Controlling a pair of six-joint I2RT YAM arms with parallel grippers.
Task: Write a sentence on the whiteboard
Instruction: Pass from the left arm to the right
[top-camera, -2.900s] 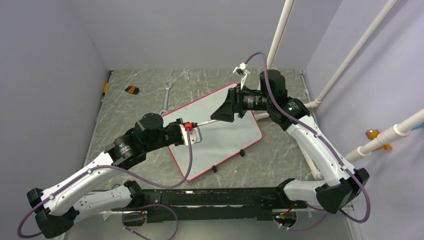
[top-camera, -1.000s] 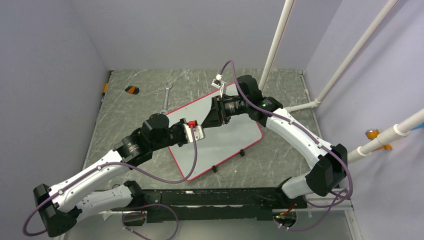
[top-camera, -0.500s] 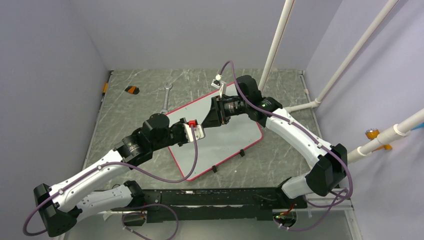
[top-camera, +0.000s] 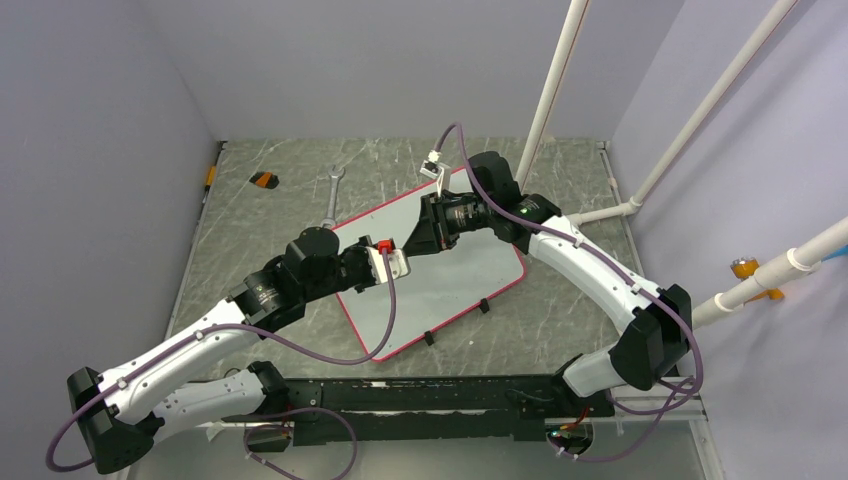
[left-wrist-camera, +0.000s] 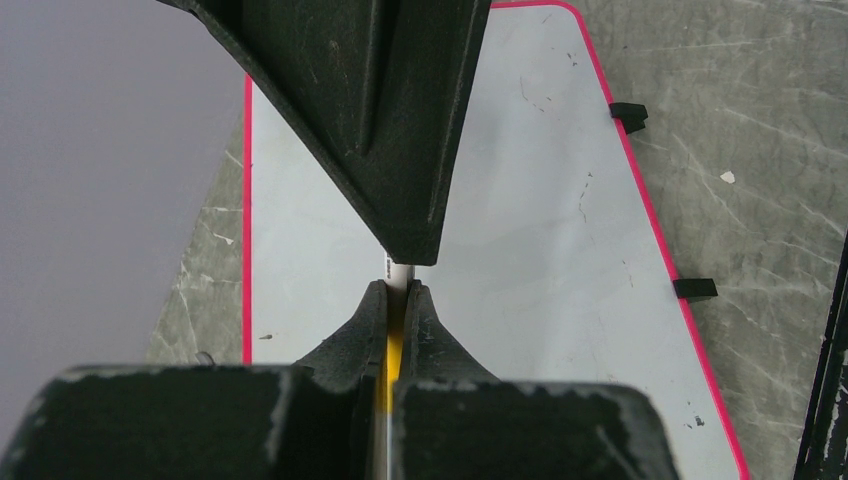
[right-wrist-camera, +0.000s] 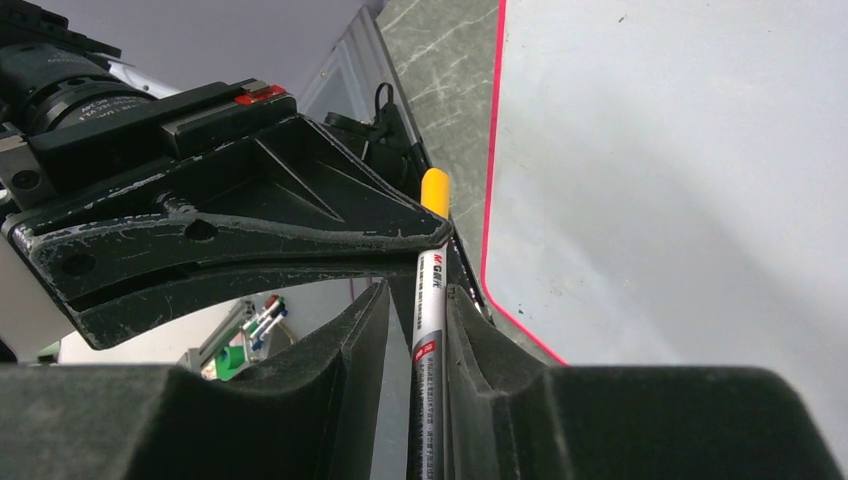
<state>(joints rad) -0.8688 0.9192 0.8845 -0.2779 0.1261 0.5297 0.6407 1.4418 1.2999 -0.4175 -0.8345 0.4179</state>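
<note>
Meeting over the middle of the desk (top-camera: 240, 215), two arms share one slim marker (right-wrist-camera: 430, 300), with the writing not yet begun. At far left we see a small orange-and-black object (top-camera: 264, 180) and a wrench (top-camera: 331, 195) lying clear of the work. Next, the left tool (left-wrist-camera: 398, 300) is clamped tight on the marker's yellow end. It holds the pen above the whiteboard (top-camera: 470, 275), which lies flat and askew on the desk, with a red rim all round and black clips (top-camera: 483, 305) on its near edge. No stroke of the sentence shows on the pale surface we can see. To the right, the right tool (right-wrist-camera: 418, 290) stands narrow about the white printed barrel, tip to tip with the left. A sliver of gap seems to show on one side, and we cannot tell whether it grips. White pipes (top-camera: 557, 70) rise at far right.

We judge the marker light, stiff and smooth-skinned, apt to twist or slip between hard jaws. The best hold looks to be square across the white barrel, close to the yellow part if that is a cap to be pulled, and nearer the tip for writing. The board looks rigid and light, likely to skate under pen pressure unless steadied at its rim.
</note>
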